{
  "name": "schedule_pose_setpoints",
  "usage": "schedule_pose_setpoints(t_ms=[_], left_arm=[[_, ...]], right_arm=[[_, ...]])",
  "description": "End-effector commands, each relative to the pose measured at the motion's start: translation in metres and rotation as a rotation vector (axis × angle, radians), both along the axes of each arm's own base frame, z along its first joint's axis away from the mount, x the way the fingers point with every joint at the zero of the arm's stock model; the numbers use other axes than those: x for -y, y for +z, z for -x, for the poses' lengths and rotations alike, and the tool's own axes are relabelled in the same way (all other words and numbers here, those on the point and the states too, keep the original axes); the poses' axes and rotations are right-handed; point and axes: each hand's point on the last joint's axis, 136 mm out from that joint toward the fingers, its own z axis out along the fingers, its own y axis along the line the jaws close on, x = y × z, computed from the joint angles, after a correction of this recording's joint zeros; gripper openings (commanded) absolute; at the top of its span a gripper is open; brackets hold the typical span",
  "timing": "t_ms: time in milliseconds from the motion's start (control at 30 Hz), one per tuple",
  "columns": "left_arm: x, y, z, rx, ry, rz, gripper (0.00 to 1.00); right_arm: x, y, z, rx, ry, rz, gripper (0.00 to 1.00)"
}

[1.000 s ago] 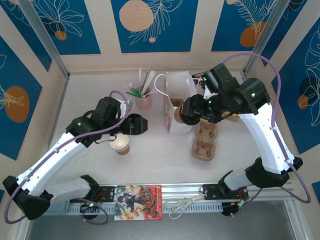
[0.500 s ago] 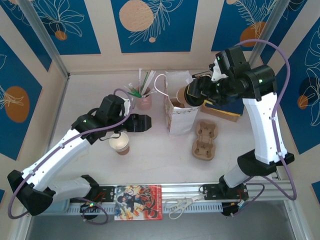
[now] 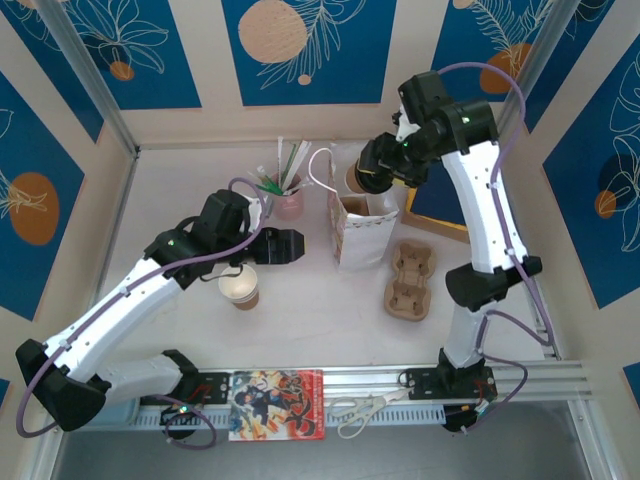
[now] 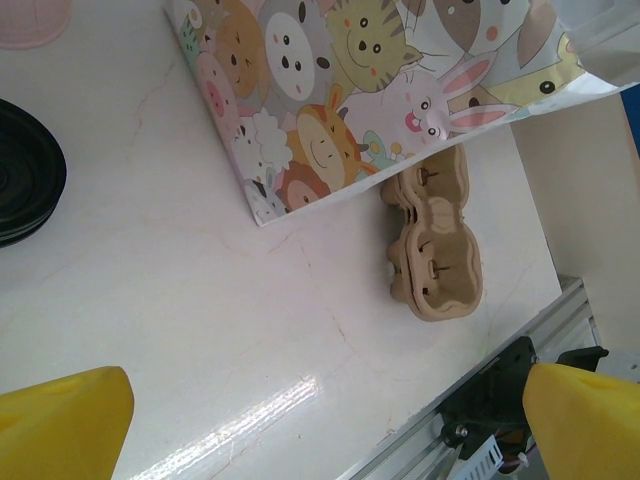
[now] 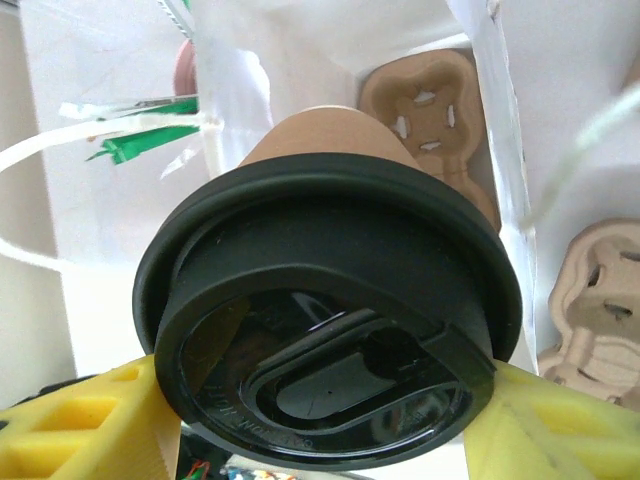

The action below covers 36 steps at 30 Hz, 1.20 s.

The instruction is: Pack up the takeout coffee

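The right gripper (image 5: 325, 415) clamps the black-lidded kraft-brown paper cup (image 5: 330, 170) at a tilt, directly over the open white paper bag (image 3: 365, 240), while the left gripper (image 3: 285, 247) gapes wide, farther off.

The right gripper (image 3: 372, 174) hangs above the open mouth of the white paper bag (image 3: 362, 238), closed on a brown cup (image 3: 353, 181). The bag stands upright near the table centre. The left gripper (image 3: 288, 247) hovers left of the bag, jaws spread, holding nothing. An open paper cup (image 3: 240, 288) stands near it, toward the arm bases. A pulp cup carrier (image 3: 410, 281) lies right of the bag. A pink cup of straws (image 3: 288, 203) stands beyond the left gripper.
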Motion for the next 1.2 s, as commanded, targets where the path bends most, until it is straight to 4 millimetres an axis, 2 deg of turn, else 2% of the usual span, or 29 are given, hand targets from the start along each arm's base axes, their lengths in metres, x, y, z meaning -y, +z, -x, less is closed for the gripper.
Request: schedule_pose_setpoints(t_ms=[0,300,533,767,1033,1167], left_arm=[[0.004,0.007,0.008,0.013,-0.035,0.033,1.0],[0.001,0.007,0.012,0.026,-0.054,0.018,1.0],[0.0,0.006,0.012,0.034,-0.071,0.0,1.0],[0.001,0.005,0.012,0.034,-0.08,-0.007,1.0],[0.002,0.003,0.012,0.031,-0.086,-0.009,1.0],[0.003,0.003,0.012,0.024,-0.087,-0.005,1.0]], right_arm=[[0.008,-0.024,0.017,-0.126,0.034,0.095,0.65],[-0.005,-0.061,0.003,-0.194,0.082,0.189,0.65],[-0.012,-0.082,0.004,-0.245,0.118,0.239,0.65],[-0.013,-0.093,0.009,-0.277,0.133,0.278,0.65],[-0.01,-0.087,0.012,-0.255,0.126,0.293,0.65],[-0.008,-0.096,0.018,-0.296,0.143,0.31,0.65]])
